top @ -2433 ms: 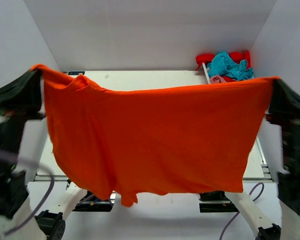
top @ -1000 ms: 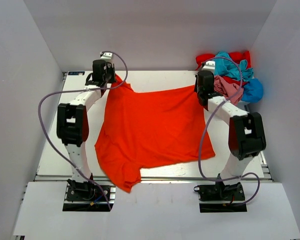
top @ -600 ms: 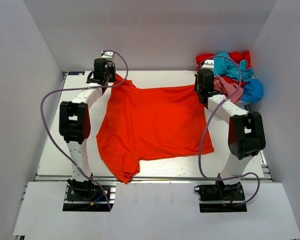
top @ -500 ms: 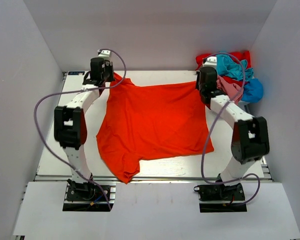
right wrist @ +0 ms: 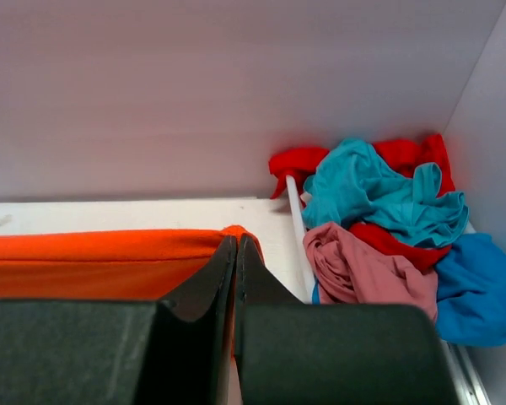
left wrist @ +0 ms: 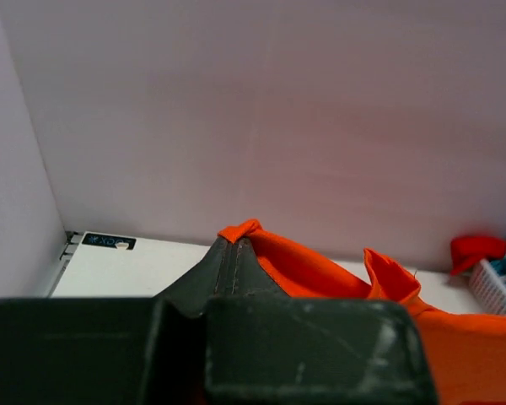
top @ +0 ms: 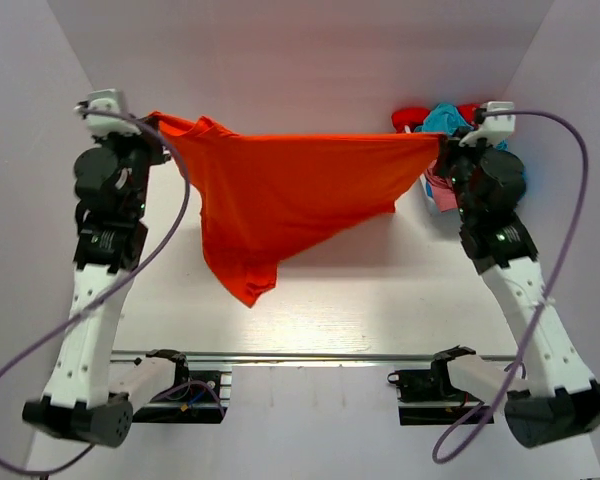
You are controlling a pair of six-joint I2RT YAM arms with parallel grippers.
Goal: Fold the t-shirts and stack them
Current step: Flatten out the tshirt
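Overhead, the orange-red t-shirt is held stretched between the two tools; one upper corner is clamped in the left gripper, jaws pressed together on the cloth; the opposite corner is pinched likewise in the right gripper; the rest is hung below and between them; the other t-shirts, teal, pink, red and blue, are heaped ahead and right of the right gripper's tips.
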